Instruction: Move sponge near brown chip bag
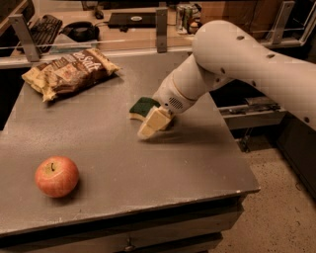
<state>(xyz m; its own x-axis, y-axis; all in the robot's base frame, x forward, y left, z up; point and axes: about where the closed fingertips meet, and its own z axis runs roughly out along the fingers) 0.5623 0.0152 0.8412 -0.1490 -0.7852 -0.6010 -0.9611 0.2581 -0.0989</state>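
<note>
worktop (148, 173): grey, matt, faintly speckled slab with a pale front edge.
sponge (142, 105): green side up, just right of the worktop's middle, well apart from the brown chip bag (69, 71).
brown chip bag: crumpled, at the far left corner.
apple (57, 176): near left, on its own (red-yellow, stem up).
tool (154, 122): cream-coloured, tilted down at the sponge's near right edge; released or clenched, I cannot tell.
arm (237, 59): white, reaching in from the right.
room: keyboard (45, 24) and cans (185, 15) on a desk behind the worktop; speckled beige floor (279, 212) at right.
</note>
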